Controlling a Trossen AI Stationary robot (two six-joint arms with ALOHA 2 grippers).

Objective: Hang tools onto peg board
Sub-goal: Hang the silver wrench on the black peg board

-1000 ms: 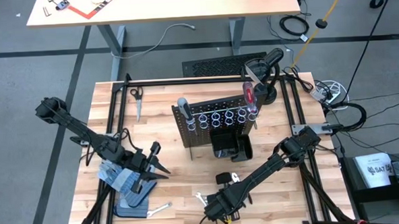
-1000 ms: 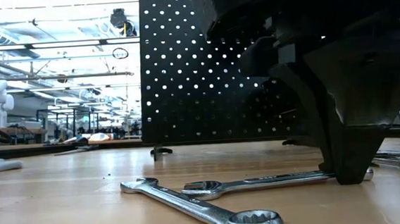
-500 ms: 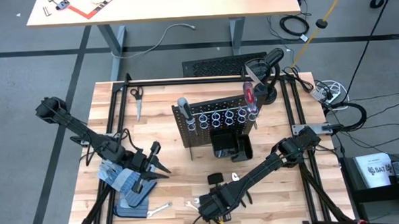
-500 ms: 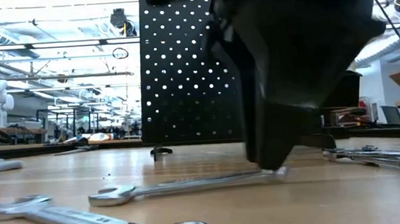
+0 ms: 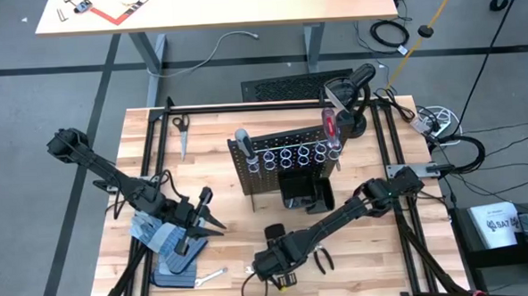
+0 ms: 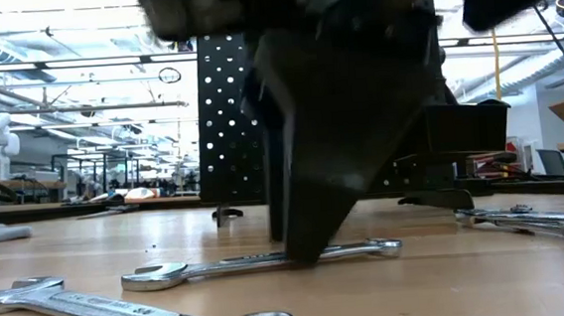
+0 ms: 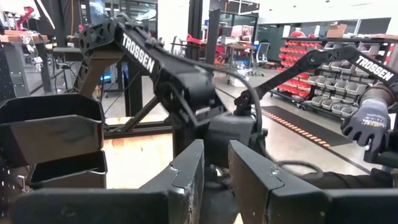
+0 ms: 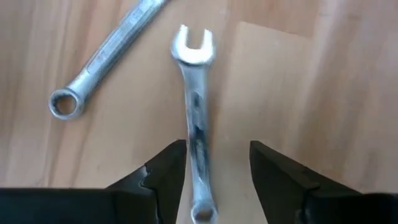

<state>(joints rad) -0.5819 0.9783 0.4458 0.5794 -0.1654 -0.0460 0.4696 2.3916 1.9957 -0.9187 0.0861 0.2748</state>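
Observation:
The upright black peg board [image 5: 282, 158] stands mid-table with a red-handled screwdriver [image 5: 330, 127] and a grey-handled one [image 5: 243, 140] in it. A small silver wrench [image 8: 196, 124] lies flat near the table's near edge. A larger wrench [image 8: 102, 59] lies beside it. My right gripper [image 8: 214, 165] points down over the small wrench, open, one finger on each side of its shaft; in the high view its hand [image 5: 269, 271] covers both wrenches. My left gripper [image 7: 216, 180] waits level at the near left [image 5: 218, 226], slightly open and holding nothing. My right gripper straddles the small wrench's shaft [image 8: 199, 158] near its ring end, from above and across it. The shaft runs close by one finger [image 8: 171, 168]. Whether that finger touches it I cannot tell. The wrench lies flat on the table [image 6: 368, 249].
Black-and-silver pliers [image 5: 322, 260] lie right of my right gripper. Another wrench [image 5: 214, 275] lies by the blue-grey gloves [image 5: 165, 241] under my left arm. Scissors [image 5: 181, 129] lie far left. A gloved hand [image 7: 367, 121] shows in the left wrist view.
My right gripper has moved toward the table's left edge. At first it was shut at the small wrench's right end, and both wrenches slid left. Then the wrenches stayed put. The gripper went on along the shaft and opened.

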